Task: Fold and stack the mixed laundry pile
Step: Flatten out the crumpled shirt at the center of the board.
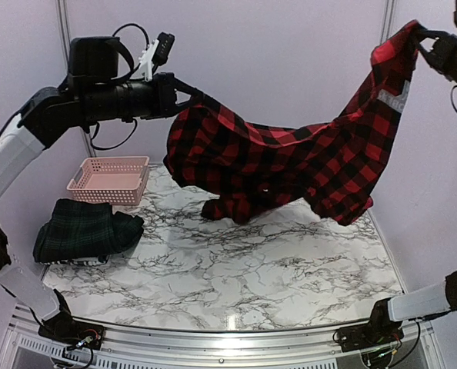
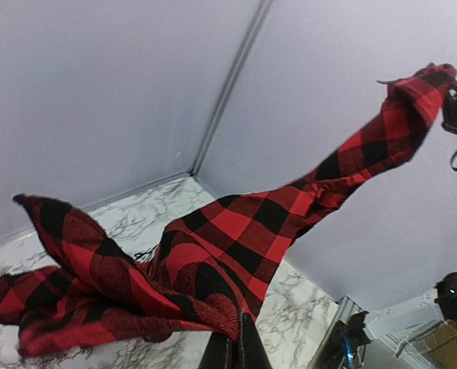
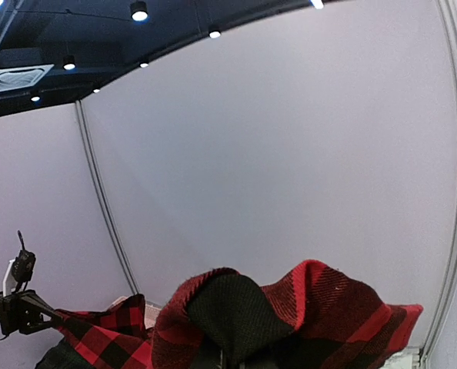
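A red-and-black checked shirt [image 1: 290,157] hangs stretched in the air between both arms, its lower folds clear of the marble table [image 1: 236,261]. My left gripper [image 1: 191,96] is shut on the shirt's left end, high at the left. My right gripper [image 1: 425,42] is shut on the other end, higher still at the top right. In the left wrist view the shirt [image 2: 236,238] runs from my left gripper [image 2: 240,338] up to the far arm. The right wrist view shows the shirt [image 3: 290,323] bunched over my right gripper [image 3: 228,357]. A folded dark green plaid garment [image 1: 86,231] lies at the table's left.
A pink lattice basket [image 1: 109,181] stands at the back left, behind the green garment. Grey booth walls close in on the table at the back and both sides. The arm bases sit on the metal rail [image 1: 228,338] at the near edge.
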Tool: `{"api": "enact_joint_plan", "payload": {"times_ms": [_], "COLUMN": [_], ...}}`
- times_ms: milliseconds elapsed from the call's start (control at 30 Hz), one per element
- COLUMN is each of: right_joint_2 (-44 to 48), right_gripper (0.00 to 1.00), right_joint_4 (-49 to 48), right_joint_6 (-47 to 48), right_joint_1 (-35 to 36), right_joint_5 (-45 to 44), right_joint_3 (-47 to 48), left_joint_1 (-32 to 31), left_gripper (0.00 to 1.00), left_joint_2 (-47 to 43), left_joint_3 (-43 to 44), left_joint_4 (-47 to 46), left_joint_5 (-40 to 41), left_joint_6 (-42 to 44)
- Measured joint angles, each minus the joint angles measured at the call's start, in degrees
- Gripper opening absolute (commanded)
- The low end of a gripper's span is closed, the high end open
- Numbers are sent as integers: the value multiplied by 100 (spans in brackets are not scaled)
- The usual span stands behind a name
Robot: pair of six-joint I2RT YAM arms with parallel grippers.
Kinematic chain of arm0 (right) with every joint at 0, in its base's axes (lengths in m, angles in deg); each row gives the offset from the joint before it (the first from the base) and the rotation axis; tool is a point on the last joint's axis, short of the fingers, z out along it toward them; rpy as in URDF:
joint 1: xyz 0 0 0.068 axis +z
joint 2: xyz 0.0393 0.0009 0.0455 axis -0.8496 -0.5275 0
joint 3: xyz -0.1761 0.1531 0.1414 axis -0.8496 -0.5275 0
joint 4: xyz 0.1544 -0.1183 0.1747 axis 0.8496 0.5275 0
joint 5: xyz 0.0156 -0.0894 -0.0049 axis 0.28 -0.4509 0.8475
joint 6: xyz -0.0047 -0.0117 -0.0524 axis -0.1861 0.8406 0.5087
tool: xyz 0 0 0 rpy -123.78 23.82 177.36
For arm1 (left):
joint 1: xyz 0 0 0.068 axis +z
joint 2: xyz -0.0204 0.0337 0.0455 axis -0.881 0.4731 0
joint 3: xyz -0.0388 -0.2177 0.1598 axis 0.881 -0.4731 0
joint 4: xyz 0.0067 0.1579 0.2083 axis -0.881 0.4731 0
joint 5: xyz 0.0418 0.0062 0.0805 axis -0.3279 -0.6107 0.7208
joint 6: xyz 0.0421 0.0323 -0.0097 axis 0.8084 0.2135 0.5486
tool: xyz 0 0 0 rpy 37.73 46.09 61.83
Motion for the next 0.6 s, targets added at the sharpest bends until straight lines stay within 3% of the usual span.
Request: {"api": "enact_joint_plan", "payload": {"times_ms": [333,600], "right_joint_2": [1123,1401], "right_gripper": [0,0], "right_joint_4": [-44,-876], "right_joint_6": [151,-24], "right_joint_1": [0,0], "right_joint_5": [-127,-374], "right_joint_3": [1178,1279], "left_joint_1": [-1792,-2343], "left_gripper": [0,0], "left_joint_2": [-551,-514], "left_joint_3": [929,1963], "left_joint_4": [109,149], "left_joint_5": [977,1327], "left_joint_6": [686,1102]}}
